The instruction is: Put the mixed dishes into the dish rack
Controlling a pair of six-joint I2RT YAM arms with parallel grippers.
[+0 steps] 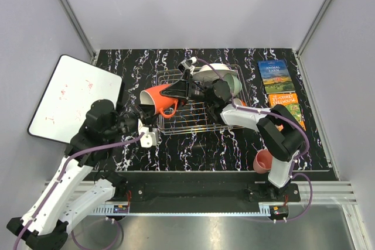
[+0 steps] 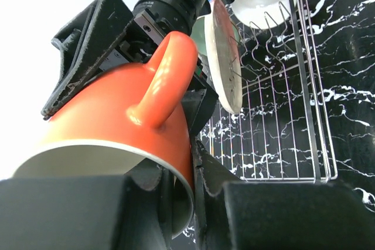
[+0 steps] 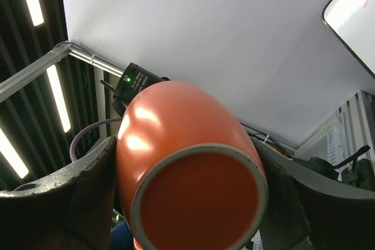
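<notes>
While your right gripper (image 1: 176, 91) is clamping the orange-red mug (image 1: 159, 101) around its body near the base, your left gripper (image 1: 143, 113) is straddling the rim wall with narrow jaws; you cannot tell whether they are pinching yet. The mug is hanging tilted at centre-left of the top frame, over the dish rack's (image 1: 193, 125) left edge. If you are releasing the right side too soon, that thin rim hold is risking a pivot, dropping the mug onto the wires or the upright plate (image 2: 226, 62).

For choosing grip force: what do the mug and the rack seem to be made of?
The mug looks like glazed ceramic: glossy orange-red, sharp highlights, thick pale rim. The rack looks like metal wire: shiny silver thin rods; steel or chrome plating, I cannot tell.
</notes>
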